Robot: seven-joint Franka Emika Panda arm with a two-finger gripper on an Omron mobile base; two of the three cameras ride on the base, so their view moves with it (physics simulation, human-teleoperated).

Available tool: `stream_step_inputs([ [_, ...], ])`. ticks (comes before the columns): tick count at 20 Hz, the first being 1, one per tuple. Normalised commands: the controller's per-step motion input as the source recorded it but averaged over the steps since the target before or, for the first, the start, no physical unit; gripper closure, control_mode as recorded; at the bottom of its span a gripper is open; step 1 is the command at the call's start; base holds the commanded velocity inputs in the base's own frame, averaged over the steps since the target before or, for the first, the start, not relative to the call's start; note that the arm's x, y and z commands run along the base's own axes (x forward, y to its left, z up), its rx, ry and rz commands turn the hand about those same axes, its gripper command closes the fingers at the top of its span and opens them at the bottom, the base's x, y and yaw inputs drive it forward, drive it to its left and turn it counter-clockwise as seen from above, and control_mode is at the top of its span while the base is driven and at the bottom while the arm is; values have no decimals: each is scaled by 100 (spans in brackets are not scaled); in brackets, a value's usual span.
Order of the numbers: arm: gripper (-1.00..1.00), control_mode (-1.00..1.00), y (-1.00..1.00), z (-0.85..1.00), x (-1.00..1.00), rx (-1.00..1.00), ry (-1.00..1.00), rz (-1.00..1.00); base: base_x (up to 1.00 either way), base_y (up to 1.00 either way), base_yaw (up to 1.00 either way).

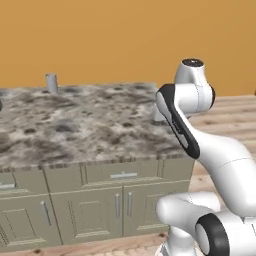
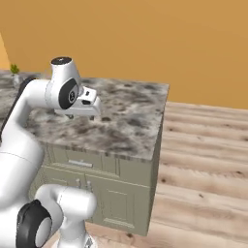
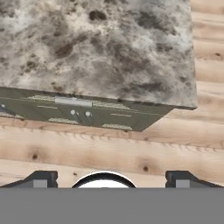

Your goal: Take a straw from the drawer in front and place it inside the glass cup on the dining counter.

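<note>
end effector (image 3: pixel 109 178): spread wide, empty. drawer (image 1: pixel 123 173): shut; handle slim, probably easy to miss or slip off.

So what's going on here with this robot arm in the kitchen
A white robot arm stands in front of a grey-green cabinet island topped with a speckled marble-like counter. Its two-finger gripper hangs open and empty above the counter's near edge. The wide shallow drawer with the slim silver handle is shut, so no straw is out yet. A small translucent grey-white cup stands upright at the far side of the counter, with nothing seen in it. The task looks barely begun.
</note>
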Motion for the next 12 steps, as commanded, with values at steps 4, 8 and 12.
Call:
stream_step_inputs([
  [4,-100,100,0,0,0,0,0,0,-12,-92,47],
  [8,-100,100,0,0,0,0,0,0,-2,-92,48],
  [12,-100,100,0,0,0,0,0,0,0,-86,43],
])
